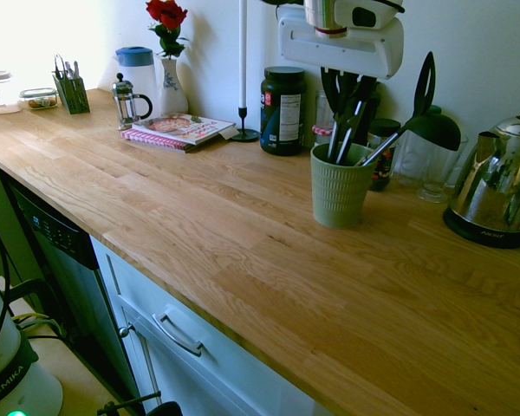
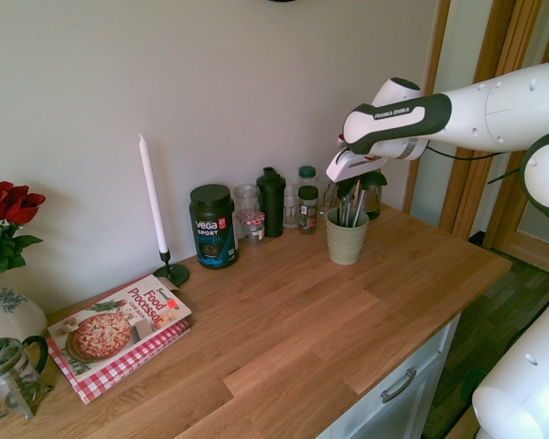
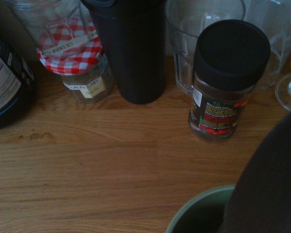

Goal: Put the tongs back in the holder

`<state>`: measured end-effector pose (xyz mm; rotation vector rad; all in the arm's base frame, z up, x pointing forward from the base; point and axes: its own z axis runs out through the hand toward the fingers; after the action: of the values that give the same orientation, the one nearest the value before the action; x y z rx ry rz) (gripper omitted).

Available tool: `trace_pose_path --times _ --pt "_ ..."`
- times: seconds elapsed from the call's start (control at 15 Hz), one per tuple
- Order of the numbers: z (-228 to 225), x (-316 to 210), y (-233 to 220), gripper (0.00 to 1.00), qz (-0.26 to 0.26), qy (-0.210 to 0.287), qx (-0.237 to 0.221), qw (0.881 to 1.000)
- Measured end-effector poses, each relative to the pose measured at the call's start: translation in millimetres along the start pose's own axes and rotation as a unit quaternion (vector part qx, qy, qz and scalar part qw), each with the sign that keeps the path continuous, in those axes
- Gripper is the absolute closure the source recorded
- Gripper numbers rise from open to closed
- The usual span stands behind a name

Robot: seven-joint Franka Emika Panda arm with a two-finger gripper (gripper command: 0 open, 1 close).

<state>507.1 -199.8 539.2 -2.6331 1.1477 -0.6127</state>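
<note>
One hand is closed narrow above the one green ribbed cup, at the right of the desk; whether it grips anything I cannot tell. Black utensils crowd beneath it, and I cannot tell which are the tongs, nor whether those stand inside the cup. One black ladle leans out to the right.

Left of the cup stand one black tub, one candle and two stacked books. The first exterior view alone shows one cutlery caddy and one blue-lidded pitcher at far left; the second shows the candle's tip and one black shaker clearly. Only the wrist view makes the garlic label readable, on one checked-lid jar.
</note>
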Motion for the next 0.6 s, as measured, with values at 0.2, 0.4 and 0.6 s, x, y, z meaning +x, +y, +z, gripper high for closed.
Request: trace_pose_path --times 0.2,0.4,0.6 --pt "-42 3 -15 0.00 -0.012 0.022 0.019 1.000" --pt "-63 -5 -23 0.00 -0.018 0.022 0.021 0.999" --pt "-54 -44 -39 0.00 0.007 -0.036 -0.062 0.997"
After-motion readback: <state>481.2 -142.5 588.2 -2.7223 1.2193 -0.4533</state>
